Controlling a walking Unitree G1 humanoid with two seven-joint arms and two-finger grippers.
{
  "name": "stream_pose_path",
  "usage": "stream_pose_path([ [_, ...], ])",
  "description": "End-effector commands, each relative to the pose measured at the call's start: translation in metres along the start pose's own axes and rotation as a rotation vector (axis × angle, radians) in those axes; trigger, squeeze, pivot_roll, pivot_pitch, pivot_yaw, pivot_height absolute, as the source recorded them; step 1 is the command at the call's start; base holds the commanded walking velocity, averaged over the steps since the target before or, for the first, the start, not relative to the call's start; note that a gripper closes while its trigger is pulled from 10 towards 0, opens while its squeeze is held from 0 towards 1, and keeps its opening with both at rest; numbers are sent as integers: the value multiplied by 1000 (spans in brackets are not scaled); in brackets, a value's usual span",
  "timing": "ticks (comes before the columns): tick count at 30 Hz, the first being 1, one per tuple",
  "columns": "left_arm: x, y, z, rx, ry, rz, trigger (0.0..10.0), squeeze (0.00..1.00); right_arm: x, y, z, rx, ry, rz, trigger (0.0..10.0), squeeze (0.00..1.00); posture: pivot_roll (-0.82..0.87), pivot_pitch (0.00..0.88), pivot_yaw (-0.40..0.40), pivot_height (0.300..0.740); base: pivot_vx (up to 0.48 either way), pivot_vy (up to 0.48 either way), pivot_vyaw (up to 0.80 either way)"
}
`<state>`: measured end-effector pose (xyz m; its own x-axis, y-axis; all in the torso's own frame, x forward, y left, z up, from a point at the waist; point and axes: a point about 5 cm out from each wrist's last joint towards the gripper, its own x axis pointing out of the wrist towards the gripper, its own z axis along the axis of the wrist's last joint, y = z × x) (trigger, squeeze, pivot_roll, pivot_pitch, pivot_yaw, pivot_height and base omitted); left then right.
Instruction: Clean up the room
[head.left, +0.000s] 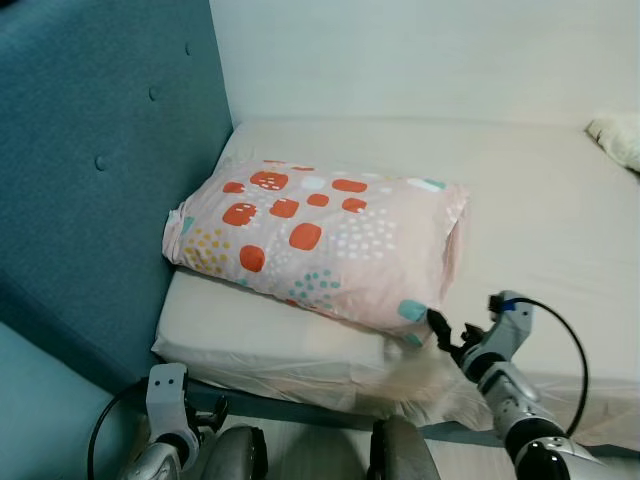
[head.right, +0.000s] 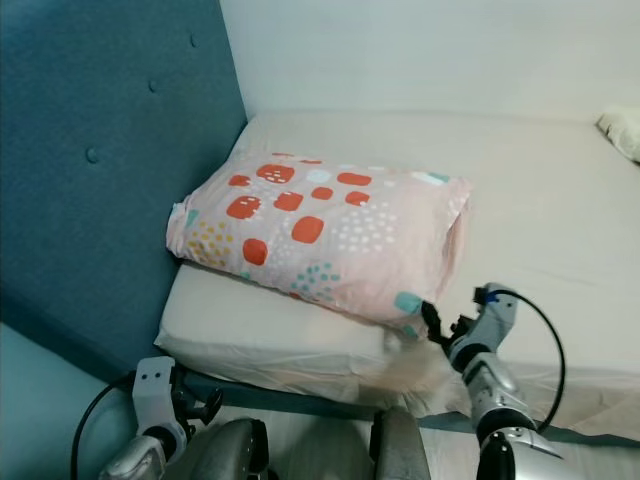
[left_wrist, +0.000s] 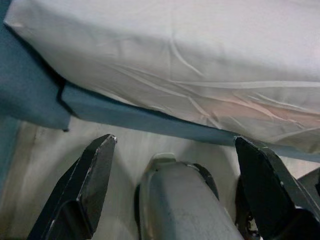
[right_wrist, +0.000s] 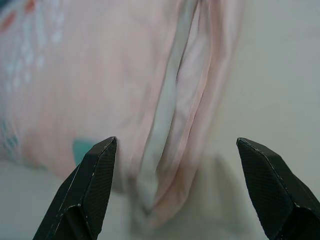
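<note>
A pink pillow (head.left: 320, 240) with red, yellow and teal patches lies on the cream bed (head.left: 540, 200), against the teal headboard (head.left: 90, 150). My right gripper (head.left: 445, 333) is at the pillow's near right corner, open, its fingers either side of the pillow's open end (right_wrist: 170, 125). My left gripper (left_wrist: 175, 200) hangs low by the bed's front edge, open, with nothing between its fingers.
The mattress sheet (left_wrist: 200, 65) overhangs the teal bed frame (left_wrist: 150, 120) above a pale floor. A white cloth (head.left: 618, 135) lies at the far right of the bed. A white wall (head.left: 420, 60) runs behind the bed.
</note>
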<state>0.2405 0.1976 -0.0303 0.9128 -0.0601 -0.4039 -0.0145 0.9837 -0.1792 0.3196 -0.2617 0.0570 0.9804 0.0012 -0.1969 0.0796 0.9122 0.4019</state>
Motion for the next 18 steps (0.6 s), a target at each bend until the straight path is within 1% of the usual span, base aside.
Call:
stream_pose_path([
  [1,-5,0,-6,-16,5,-5,10000,0,-1,-2,0,39,-8,-1,10000,0,91,264,10,626,0,0,0],
  [3,-5,-3,-7,-22,-2,-17,10000,0,-3,-12,7,82,-29,-52,10000,0,98,275,10,616,0,0,0],
  [4,-5,-3,-7,-22,-2,-17,10000,0,-3,-12,7,82,-29,-52,10000,0,98,275,10,616,0,0,0],
  [5,-5,-6,-8,-23,-7,-28,10000,0,-7,-21,11,122,-45,-88,10000,0,103,283,12,606,0,0,0],
  [7,-5,-6,-8,-23,-7,-28,10000,0,-7,-21,11,122,-45,-88,10000,0,103,283,12,601,0,0,0],
  [8,-5,-7,-8,-21,-8,-36,10000,0,-9,-25,12,144,-52,-98,10000,0,106,291,18,596,0,0,0],
  [10,-6,-9,-9,-15,-10,-47,10000,0,-11,-27,10,162,-51,-95,10000,0,110,296,21,596,0,0,0],
  [14,-6,-12,-9,-7,-18,-66,10000,0,-11,-26,7,174,-47,-73,10000,0,114,302,24,596,0,0,0],
  [15,-6,-13,-7,-4,-31,-79,10000,0,-10,-21,7,185,-63,-40,10000,0,115,304,26,596,0,0,0],
  [16,-6,-13,-7,-4,-31,-79,10000,0,-10,-21,7,185,-63,-40,10000,0,115,304,26,596,0,0,0],
  [17,-5,-15,-4,-2,-49,-93,10000,0,-7,-15,9,190,-88,7,10000,0,119,308,26,596,0,0,0],
  [18,-5,-15,-4,-2,-49,-93,10000,0,-7,-15,9,190,-88,7,10000,0,119,308,26,596,0,0,0],
])
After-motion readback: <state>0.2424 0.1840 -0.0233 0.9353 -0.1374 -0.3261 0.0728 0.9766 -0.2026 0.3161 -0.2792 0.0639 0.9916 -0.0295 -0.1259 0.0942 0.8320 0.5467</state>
